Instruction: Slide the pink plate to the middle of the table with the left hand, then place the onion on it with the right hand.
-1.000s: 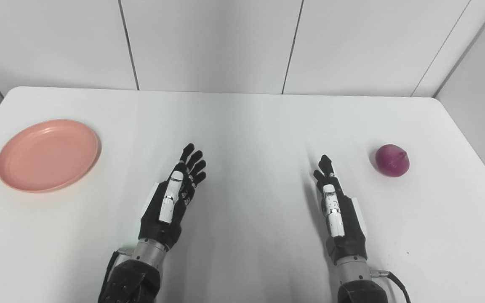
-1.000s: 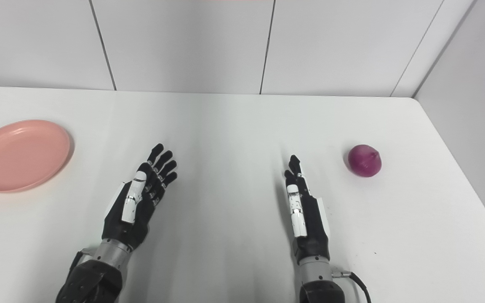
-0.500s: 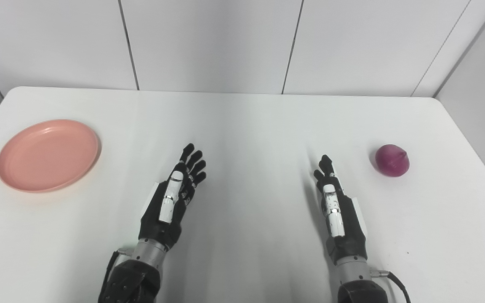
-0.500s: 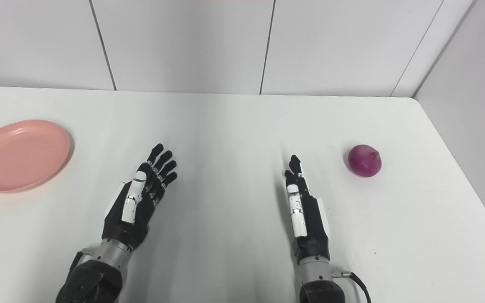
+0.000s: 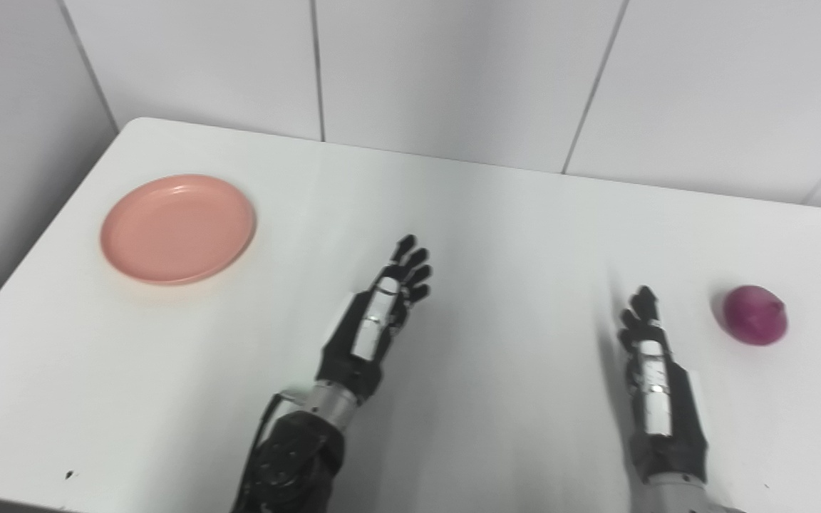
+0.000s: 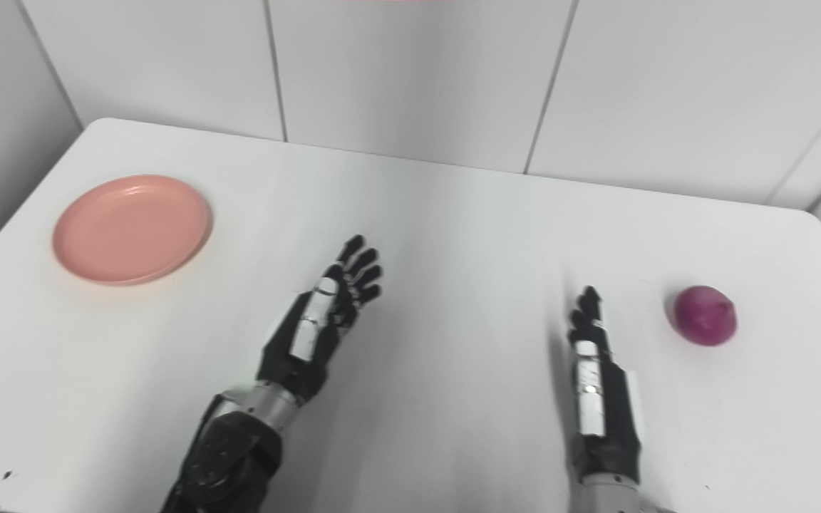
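Observation:
The pink plate [image 5: 177,229] lies flat at the far left of the white table [image 5: 496,235], empty. The purple onion [image 5: 755,325] lies at the right side of the table. My left hand [image 5: 380,318] is open, fingers stretched forward, near the table's middle, well right of the plate and not touching it. My right hand [image 5: 651,363] is open, fingers straight, a short way left of the onion and apart from it. Both hands hold nothing. The same scene shows in the right eye view, with plate [image 6: 132,229] and onion [image 6: 704,325].
Grey wall panels [image 5: 453,71] stand behind the table's far edge. The table's left edge runs close beside the plate. A small dark speck [image 5: 68,473] lies near the front left edge.
The whole picture has shifted right and tilted, so the camera has turned left. The hands, plate and onion keep their places relative to one another.

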You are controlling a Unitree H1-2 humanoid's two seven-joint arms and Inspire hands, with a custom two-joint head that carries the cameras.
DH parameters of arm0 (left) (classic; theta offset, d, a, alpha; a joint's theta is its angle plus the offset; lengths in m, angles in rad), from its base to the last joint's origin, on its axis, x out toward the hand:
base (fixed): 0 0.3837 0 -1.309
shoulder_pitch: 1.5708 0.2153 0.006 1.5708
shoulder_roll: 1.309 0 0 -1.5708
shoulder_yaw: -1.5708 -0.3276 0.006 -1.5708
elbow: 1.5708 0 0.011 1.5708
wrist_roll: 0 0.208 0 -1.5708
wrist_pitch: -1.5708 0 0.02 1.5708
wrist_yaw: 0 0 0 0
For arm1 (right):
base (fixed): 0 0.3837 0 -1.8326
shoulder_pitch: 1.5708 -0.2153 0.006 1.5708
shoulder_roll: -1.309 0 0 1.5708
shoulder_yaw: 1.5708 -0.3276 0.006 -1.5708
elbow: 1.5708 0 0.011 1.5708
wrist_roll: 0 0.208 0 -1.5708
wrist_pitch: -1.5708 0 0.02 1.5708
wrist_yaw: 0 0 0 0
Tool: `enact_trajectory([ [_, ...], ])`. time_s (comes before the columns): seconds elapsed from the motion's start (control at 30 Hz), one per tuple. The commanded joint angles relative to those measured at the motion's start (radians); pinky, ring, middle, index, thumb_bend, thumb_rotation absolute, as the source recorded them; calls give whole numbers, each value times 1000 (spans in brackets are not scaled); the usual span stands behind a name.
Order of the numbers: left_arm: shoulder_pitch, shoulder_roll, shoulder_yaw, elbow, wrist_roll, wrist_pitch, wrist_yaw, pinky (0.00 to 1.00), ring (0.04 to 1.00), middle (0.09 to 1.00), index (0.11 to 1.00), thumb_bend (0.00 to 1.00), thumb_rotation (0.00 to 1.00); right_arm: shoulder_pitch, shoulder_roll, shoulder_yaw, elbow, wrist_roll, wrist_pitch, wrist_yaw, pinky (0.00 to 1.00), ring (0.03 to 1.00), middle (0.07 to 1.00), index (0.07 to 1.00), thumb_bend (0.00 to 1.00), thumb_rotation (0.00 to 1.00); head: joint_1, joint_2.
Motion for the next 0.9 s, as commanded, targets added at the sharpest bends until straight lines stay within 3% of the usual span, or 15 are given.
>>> enact_trajectory([
  [0.0,15,-18,-13,48,23,-43,12,951,963,977,966,476,1000,-21,-4,-9,-16,18,-57,14,1000,1000,1000,1000,183,1000,36,-16],
  [0.23,-19,-53,-30,139,51,-105,26,917,961,985,976,462,1000,-39,-31,-33,17,53,-49,33,1000,1000,1000,1000,198,1000,179,-86],
  [0.3,-33,-62,-31,171,43,-125,25,931,969,994,984,465,1000,-45,-42,-40,40,72,-52,45,1000,1000,1000,1000,326,1000,219,-111],
  [0.4,-47,-71,-34,207,43,-143,33,938,972,995,984,472,1000,-52,-53,-46,64,87,-60,58,1000,1000,1000,1000,455,1000,248,-133],
  [0.43,-53,-75,-34,224,44,-151,38,938,973,995,984,473,1000,-51,-48,-52,64,90,-55,51,1000,1000,1000,1000,479,1000,276,-157],
  [0.47,-61,-80,-35,244,47,-162,43,932,969,990,980,472,1000,-52,-46,-58,70,93,-57,48,993,976,990,979,459,982,301,-183],
  [0.67,-91,-83,-45,318,68,-206,73,893,950,973,959,467,1000,-54,-50,-71,97,103,-63,54,956,956,988,963,441,970,356,-246],
  [0.87,-113,-78,-49,368,78,-241,92,863,929,945,933,458,991,-57,-54,-69,105,96,-61,55,942,934,971,948,452,961,383,-267],
])
